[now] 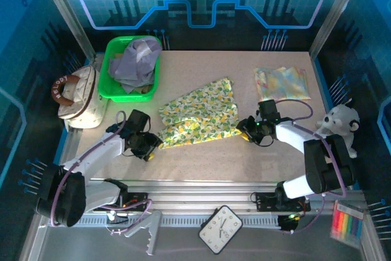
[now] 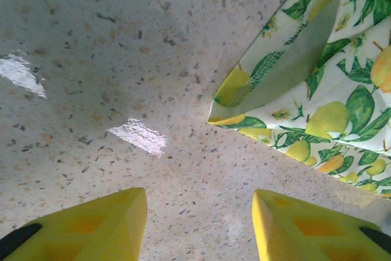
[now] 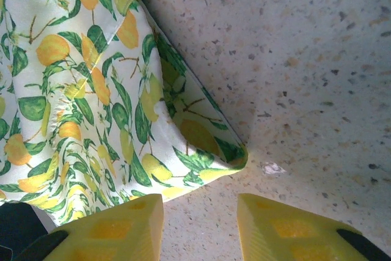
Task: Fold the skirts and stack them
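Two grab points lined up on the printed skirt point(image 1: 198, 113), spread flat mid-table point(image 1: 201, 163). Left tool point(image 2: 198, 212) sits at its near-left corner, right tool point(image 3: 200, 212) at its near-right, likely for a fold away. Both released, nothing pinched yet. Lavender skirt point(image 1: 135, 62) sits in the basket point(image 1: 109, 71), far-left corner.

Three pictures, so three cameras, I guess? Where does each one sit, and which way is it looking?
Top external: fixed high behind the robot, looking down on the table; left arm and right arm flank the lemon-print skirt.
Left wrist: on the left arm, looking past its yellow fingers at a skirt corner.
Right wrist: likewise, its own fingers before another skirt corner.
Shared: all views see that skirt.
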Controlling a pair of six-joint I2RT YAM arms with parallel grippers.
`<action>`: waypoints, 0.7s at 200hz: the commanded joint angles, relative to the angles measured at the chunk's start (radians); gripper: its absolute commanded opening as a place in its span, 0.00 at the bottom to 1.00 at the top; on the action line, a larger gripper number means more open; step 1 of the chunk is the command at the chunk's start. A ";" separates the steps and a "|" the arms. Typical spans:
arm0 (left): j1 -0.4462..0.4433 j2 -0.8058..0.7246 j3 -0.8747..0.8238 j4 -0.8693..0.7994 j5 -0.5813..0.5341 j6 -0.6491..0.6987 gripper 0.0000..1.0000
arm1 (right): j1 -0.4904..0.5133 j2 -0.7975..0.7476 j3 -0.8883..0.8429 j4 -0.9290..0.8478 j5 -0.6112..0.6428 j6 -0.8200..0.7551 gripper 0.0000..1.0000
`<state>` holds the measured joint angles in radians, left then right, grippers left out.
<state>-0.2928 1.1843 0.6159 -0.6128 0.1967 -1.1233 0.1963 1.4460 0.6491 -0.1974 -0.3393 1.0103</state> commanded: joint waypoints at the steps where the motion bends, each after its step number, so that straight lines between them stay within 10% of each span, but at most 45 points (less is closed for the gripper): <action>1: -0.008 0.049 0.001 0.078 0.038 0.034 0.50 | 0.010 0.011 0.000 0.020 -0.007 0.010 0.38; 103: -0.009 0.308 0.102 0.146 0.015 0.145 0.44 | 0.015 0.011 0.004 0.019 0.007 -0.003 0.39; 140: -0.020 0.383 0.166 0.195 -0.009 0.187 0.26 | 0.017 0.054 0.009 0.032 0.006 -0.010 0.40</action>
<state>-0.2947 1.4944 0.7238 -0.5579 0.2108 -0.9913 0.1982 1.4708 0.6491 -0.1787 -0.3412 1.0096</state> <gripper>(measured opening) 0.323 0.395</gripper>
